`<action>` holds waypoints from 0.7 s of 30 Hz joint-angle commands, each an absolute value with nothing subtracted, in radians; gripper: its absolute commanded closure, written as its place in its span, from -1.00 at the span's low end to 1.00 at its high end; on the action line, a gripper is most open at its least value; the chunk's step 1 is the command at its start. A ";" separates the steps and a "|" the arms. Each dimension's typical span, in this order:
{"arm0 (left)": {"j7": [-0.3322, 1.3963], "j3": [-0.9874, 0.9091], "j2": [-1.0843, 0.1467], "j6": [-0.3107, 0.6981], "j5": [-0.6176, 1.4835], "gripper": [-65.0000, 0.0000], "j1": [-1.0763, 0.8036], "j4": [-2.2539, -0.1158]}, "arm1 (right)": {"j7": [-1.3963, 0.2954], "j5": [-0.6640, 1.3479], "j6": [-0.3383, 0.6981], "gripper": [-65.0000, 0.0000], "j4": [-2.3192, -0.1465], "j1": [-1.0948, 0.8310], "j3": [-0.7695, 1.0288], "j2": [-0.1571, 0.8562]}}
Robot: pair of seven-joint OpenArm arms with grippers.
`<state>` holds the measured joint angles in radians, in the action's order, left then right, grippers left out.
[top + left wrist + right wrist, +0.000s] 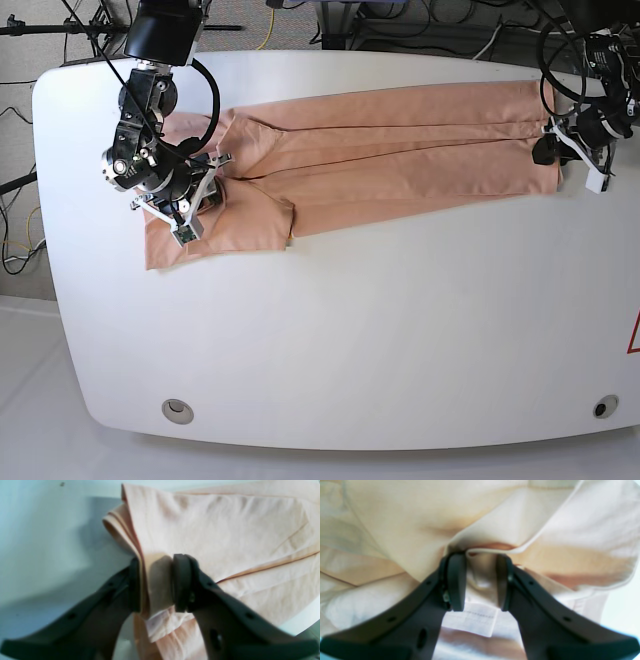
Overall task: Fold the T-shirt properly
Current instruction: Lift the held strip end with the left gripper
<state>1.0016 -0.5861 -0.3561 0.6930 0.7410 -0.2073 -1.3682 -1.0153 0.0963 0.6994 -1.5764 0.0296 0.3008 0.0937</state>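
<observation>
The salmon-pink T-shirt (400, 150) lies folded into a long band across the far part of the white table (350, 330). At the band's right end in the base view, my left gripper (552, 150) is part open around the edge. In the left wrist view the left gripper (157, 562) is part open around a bunched fold of the T-shirt (212, 530). At the band's left end my right gripper (195, 200) sits over the sleeve and collar part. In the right wrist view the right gripper (481, 557) has collar cloth of the T-shirt (395, 517) between its part-open pads, above a white label (470, 621).
The table's far edge runs just behind the shirt, with cables and stands beyond it. Two round holes (178, 408) (604, 406) sit near the front corners. A red mark (633, 335) shows at the right edge.
</observation>
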 commanded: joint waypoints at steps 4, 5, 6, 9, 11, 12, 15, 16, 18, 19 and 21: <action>0.956 -0.564 -0.382 0.698 0.734 0.09 -0.195 -1.356 | -1.024 0.092 0.698 0.37 -1.593 0.039 0.298 0.098; 0.954 -0.560 -0.383 0.698 0.732 0.06 -0.194 -1.354 | -1.024 0.092 0.698 0.37 -1.594 0.039 0.298 0.098; 0.952 -0.556 -0.384 0.698 0.731 0.03 -0.193 -1.351 | -1.025 0.092 0.698 0.37 -1.594 0.039 0.298 0.098; 0.942 -0.547 -0.383 0.698 0.729 -0.02 -0.194 -1.346 | -1.025 0.091 0.698 0.37 -1.594 0.039 0.297 0.098; 0.937 -0.541 -0.384 0.698 0.728 -0.01 -0.194 -1.343 | -1.025 0.090 0.698 0.37 -1.593 0.039 0.297 0.098; 0.935 -0.538 -0.384 0.698 0.727 0.00 -0.194 -1.342 | -1.026 0.090 0.698 0.37 -1.592 0.039 0.297 0.098; 0.932 -0.540 -0.384 0.698 0.713 0.08 -0.198 -1.342 | -1.024 0.090 0.698 0.37 -1.590 0.039 0.298 0.098; 0.934 -0.546 -0.386 0.698 0.704 0.10 -0.202 -1.341 | -1.021 0.090 0.698 0.37 -1.588 0.039 0.299 0.098; 0.927 -0.546 -0.386 0.698 0.700 0.34 -0.201 -1.340 | -1.021 0.088 0.698 0.37 -1.589 0.040 0.298 0.098; 0.926 -0.547 -0.386 0.698 0.698 0.45 -0.201 -1.341 | -1.021 0.089 0.698 0.37 -1.590 0.040 0.299 0.098; 0.924 -0.548 -0.386 0.698 0.696 0.66 -0.201 -1.343 | -1.022 0.089 0.698 0.37 -1.590 0.040 0.299 0.097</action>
<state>0.9226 -0.5430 -0.3698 0.6933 0.6994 -0.2005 -1.3338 -1.0180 0.0891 0.6994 -1.5764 0.0296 0.2993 0.0917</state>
